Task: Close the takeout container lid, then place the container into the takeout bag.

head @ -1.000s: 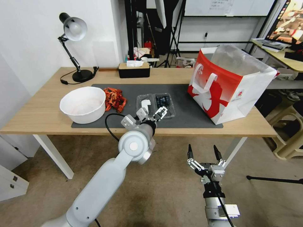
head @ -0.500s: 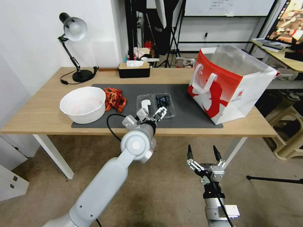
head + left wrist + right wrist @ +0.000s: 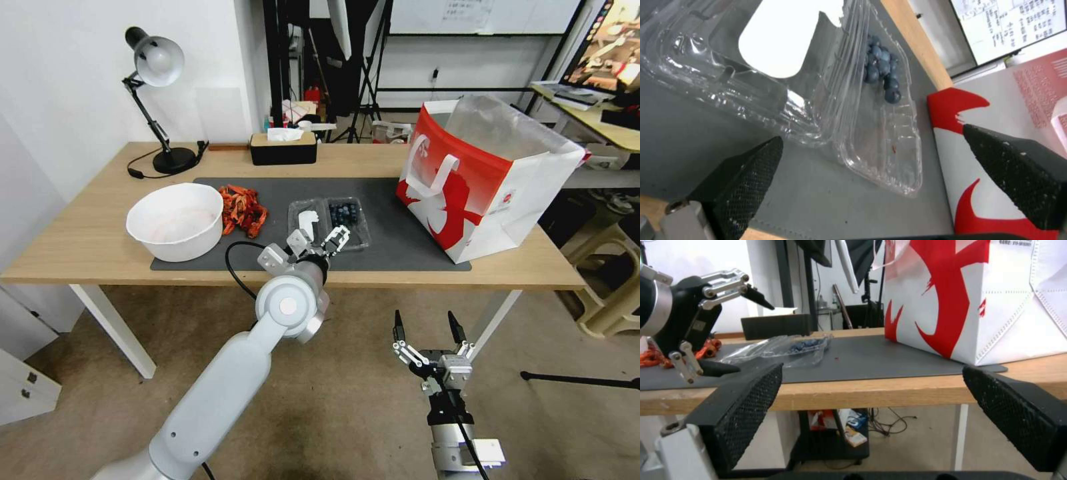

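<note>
The takeout container (image 3: 329, 223) lies splayed open on the dark mat (image 3: 393, 193) in the middle of the counter (image 3: 80, 240), the berry tray on the side toward the takeout bag (image 3: 487, 173) and the lid (image 3: 307, 219) with its white sticker flat on the side toward the white bowl (image 3: 176, 221). The left claw (image 3: 319, 243) hovers just at the near edge of the container with its jaws spread wide and holding nothing; in the left wrist view the clear tray (image 3: 876, 133) sits between the two black pads (image 3: 742, 176), apart from both. The right claw (image 3: 429, 328) hangs low in front of the counter, well away from the work, also wide open and empty. The box looks very light, thin and springy, likely to slide on the mat and to buckle or pop under a hard pinch, and the loose blueberries (image 3: 343, 214) could roll out if it tips. The outer free rim of the lid seems the sensible place to take hold, to swing it over the hinge; once shut, a gentle grip across the closed shell should serve. The bag stands upright and open at the right end of the counter.
</note>
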